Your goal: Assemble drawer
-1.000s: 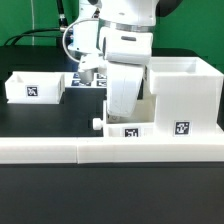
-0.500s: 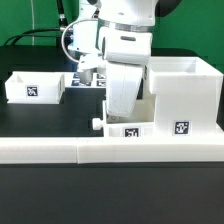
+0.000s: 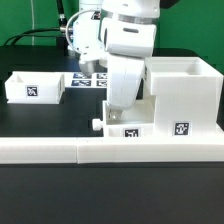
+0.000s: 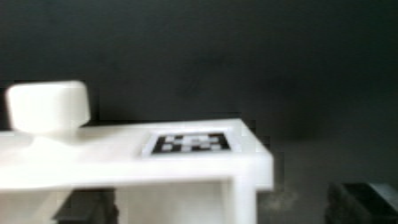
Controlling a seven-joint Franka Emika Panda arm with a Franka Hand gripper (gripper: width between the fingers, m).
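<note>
A small white tray with a knob and a square tag stands against the tall white drawer case, just behind the front rail. My gripper reaches down onto this tray from above. In the wrist view the tray's knobbed front panel with its tag lies ahead of my dark fingertips. The jaws stand wide, and a gap shows beside the far finger. A second tagged tray stands apart at the exterior view's left.
A long low white rail runs across the front of the black table. The marker board lies flat at the back, partly behind my arm. Cables hang behind the arm.
My arm's upper body has shifted slightly toward the exterior view's right and up. The trays and the case have not moved.
</note>
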